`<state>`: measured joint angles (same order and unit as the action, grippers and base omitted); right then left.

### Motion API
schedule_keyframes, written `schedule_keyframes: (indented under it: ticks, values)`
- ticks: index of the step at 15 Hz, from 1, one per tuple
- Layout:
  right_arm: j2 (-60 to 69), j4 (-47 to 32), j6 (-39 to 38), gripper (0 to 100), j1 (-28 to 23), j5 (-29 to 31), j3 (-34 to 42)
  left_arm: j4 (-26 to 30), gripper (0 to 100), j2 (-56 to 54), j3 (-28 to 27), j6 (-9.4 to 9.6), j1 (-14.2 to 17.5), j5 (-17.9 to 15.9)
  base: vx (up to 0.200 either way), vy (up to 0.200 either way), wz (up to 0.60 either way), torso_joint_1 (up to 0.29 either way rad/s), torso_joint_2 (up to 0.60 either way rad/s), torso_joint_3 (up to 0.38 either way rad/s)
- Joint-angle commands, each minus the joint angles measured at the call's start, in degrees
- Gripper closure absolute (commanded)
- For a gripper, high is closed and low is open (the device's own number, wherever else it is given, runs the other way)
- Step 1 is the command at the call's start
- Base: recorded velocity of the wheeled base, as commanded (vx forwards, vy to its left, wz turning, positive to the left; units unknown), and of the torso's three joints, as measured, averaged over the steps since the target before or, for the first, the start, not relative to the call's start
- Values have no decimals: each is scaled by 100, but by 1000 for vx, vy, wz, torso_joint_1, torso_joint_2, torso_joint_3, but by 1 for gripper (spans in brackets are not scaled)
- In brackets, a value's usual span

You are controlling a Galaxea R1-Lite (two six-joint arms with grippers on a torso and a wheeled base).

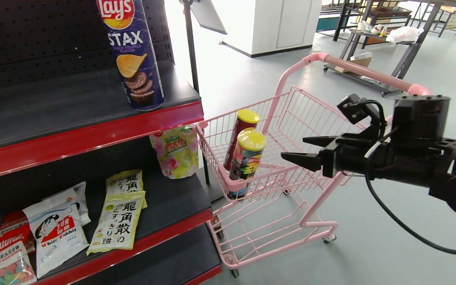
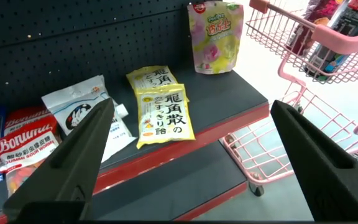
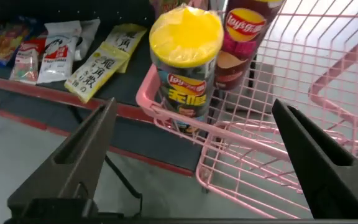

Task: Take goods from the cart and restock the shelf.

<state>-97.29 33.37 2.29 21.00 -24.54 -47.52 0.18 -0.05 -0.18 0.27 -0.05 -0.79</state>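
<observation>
right claw [image 1: 302,148]: right of frame, fingers spread wide, holding nothing, just beside the pink cart [image 1: 228,183] | 2 chip cans [image 1: 247,158]: middle of frame, standing in the cart's corner nearest the shelf [image 1: 93,136] | tall chip can [image 1: 135,55]: upper left, upright on the shelf | left claw [image 2: 191,106]: spread wide, empty, facing the snack bags [image 2: 163,115]

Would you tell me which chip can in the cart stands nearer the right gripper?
The dark-labelled can at the cart corner; the red can stands behind it, farther from the right gripper.
</observation>
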Motion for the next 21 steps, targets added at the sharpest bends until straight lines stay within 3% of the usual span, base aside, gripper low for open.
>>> schedule_keyframes:
  ticks: [1, 7, 10, 21]
  values:
    - [-413, 3, -18, 0, 281, 11, -29, -1, 0, 5, 1, 8, 5, 0, 0, 0, 0, 0, 0, 0]
    - [-1468, 733, -115, 0, 501, 195, -328, -1, 0, 5, 1, 0, -4, 0, 0, 0, 0, 0, 0, 0]
    - [-1617, 742, -458, 0, 624, 353, -574, -1, 0, 5, 1, 0, 5, 0, 0, 0, 0, 0, 0, 0]
    - [-2452, 891, -475, 0, 818, 740, -1506, -1, 0, 5, 1, 0, 5, 0, 0, 0, 0, 0, 0, 0]
